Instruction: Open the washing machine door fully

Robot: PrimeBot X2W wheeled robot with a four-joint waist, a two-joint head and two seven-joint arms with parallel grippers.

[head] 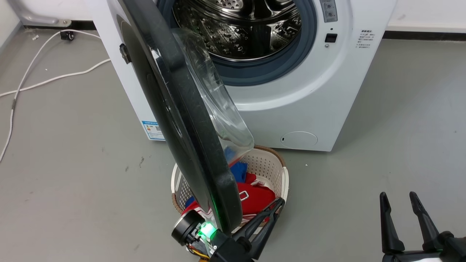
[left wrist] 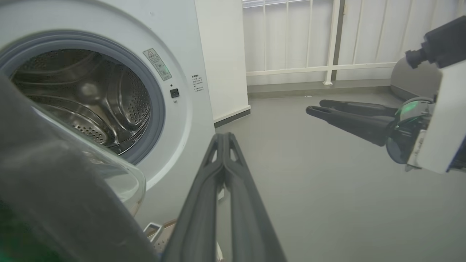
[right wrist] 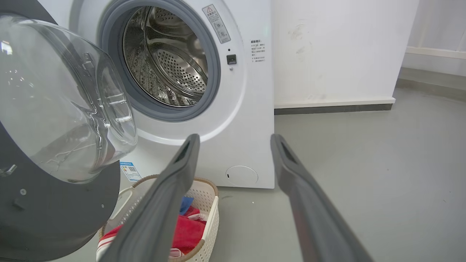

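The washing machine (head: 302, 105) stands at the top of the head view with its steel drum (head: 240, 29) exposed. The washing machine door (head: 189, 138) is swung out, its black rim edge-on to me and its clear glass bowl (head: 218, 98) facing right. My left gripper (head: 278, 204) is shut with nothing in it, lying close along the inner side of the door's free edge; contact is unclear. In the left wrist view the door (left wrist: 54, 203) fills the lower left beside the left gripper (left wrist: 224, 136). My right gripper (head: 397, 196) is open, well right of the door (right wrist: 54, 218).
A white laundry basket (head: 269, 163) with red and blue clothes sits on the floor under the door, in front of the machine. A white cable (head: 54, 78) runs over the grey floor at the left. A white wall (right wrist: 338, 54) stands right of the machine.
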